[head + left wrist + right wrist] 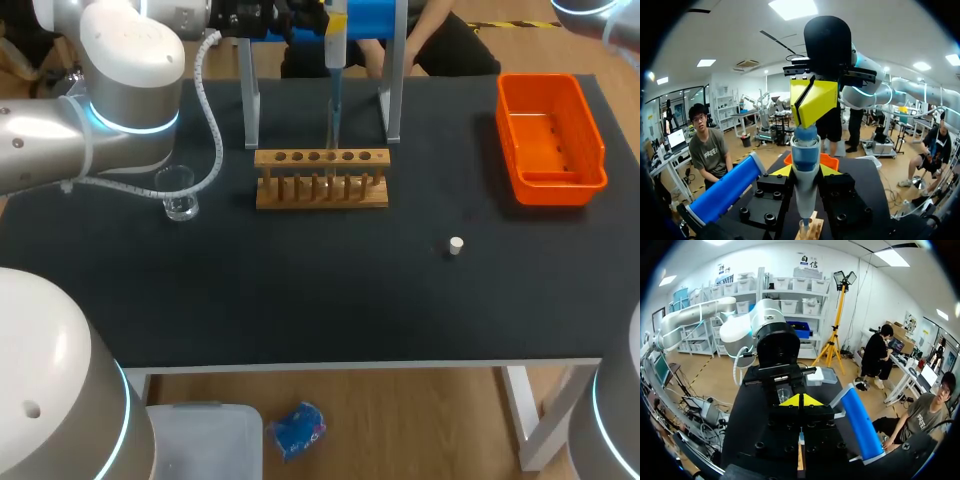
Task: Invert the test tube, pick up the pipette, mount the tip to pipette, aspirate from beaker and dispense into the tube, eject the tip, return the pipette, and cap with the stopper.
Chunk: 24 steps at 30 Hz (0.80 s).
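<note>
My left gripper is shut on the white and blue pipette, holding it upright over the wooden tube rack. Its tip points down into one of the rack's middle holes. I cannot make out the test tube there. My right gripper is shut, and its joined yellow tips rest on the pipette's top end. In the right wrist view that gripper is tilted well off straight down, with only a sliver of the pipette tip and rack in sight. The glass beaker stands left of the rack. The small white stopper lies to the rack's right.
The pipette stand, with its blue top bar, straddles the space just behind the rack. An orange bin sits at the back right. My left arm's elbow looms over the table's back left, near the beaker.
</note>
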### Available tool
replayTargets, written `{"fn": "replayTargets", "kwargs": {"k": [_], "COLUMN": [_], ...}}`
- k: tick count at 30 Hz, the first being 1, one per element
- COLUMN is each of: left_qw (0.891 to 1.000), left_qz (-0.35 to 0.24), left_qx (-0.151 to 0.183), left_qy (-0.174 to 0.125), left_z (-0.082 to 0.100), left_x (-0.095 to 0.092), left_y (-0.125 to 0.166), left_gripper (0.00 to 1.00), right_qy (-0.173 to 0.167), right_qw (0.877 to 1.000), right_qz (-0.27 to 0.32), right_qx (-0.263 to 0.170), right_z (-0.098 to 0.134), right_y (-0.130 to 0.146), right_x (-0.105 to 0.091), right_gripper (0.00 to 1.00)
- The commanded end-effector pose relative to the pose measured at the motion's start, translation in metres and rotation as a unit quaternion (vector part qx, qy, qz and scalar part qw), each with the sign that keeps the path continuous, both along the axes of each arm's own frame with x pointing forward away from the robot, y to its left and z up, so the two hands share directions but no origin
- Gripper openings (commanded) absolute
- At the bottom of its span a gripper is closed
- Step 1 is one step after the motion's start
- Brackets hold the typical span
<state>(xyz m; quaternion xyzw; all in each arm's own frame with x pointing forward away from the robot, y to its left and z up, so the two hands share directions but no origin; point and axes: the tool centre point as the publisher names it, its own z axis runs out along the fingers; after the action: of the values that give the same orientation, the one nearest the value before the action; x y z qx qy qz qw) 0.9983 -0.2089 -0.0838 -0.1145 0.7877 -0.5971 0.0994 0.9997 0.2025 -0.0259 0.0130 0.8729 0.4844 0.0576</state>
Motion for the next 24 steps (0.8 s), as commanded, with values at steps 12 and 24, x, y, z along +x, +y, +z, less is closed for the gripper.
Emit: {"fn": "replayTargets", "kwargs": {"k": [12, 24], "left_qw": [1.000, 1.000], "left_qz": [0.000, 0.000], "left_qx": [-0.001, -0.001], "left_qy": [-0.001, -0.001], "left_z": [0.003, 0.003], "left_x": [0.000, 0.000], "left_y": [-0.001, -0.001], "left_gripper": [0.00, 0.00], "right_qy": [-0.027, -0.039], "right_qw": [1.000, 0.999], "right_qz": [0.000, -0.019], "right_qx": [0.011, 0.027], "right_z": [0.034, 0.051], "right_y": [-0.004, -0.036], "right_x": [0.000, -0.001], "right_gripper": [0.00, 1.00]}}
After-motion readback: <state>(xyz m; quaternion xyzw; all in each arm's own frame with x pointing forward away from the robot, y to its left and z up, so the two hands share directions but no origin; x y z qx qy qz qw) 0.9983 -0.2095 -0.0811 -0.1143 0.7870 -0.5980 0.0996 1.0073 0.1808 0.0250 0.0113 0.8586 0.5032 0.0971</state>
